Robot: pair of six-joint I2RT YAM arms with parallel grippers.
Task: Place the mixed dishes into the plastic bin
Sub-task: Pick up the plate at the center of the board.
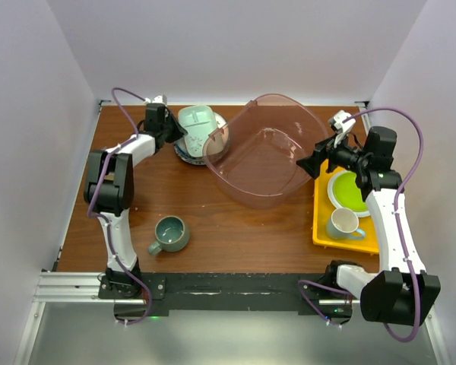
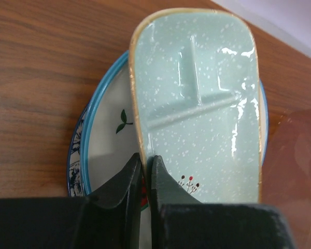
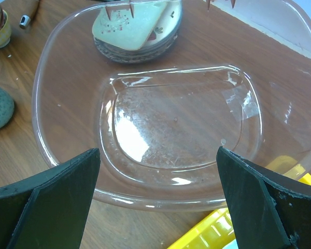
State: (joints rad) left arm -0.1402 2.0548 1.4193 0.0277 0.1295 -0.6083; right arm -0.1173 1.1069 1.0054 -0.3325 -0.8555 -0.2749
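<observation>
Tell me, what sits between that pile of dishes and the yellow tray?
The big pinkish plastic bin, empty, fills the gap between dish pile and tray, seen in the top view.

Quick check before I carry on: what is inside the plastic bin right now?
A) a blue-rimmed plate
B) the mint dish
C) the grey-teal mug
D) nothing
D: the plastic bin shows a bare bottom in the right wrist view, while the mint dish lies on the plate stack outside it and the grey-teal mug stands on the table.
</observation>
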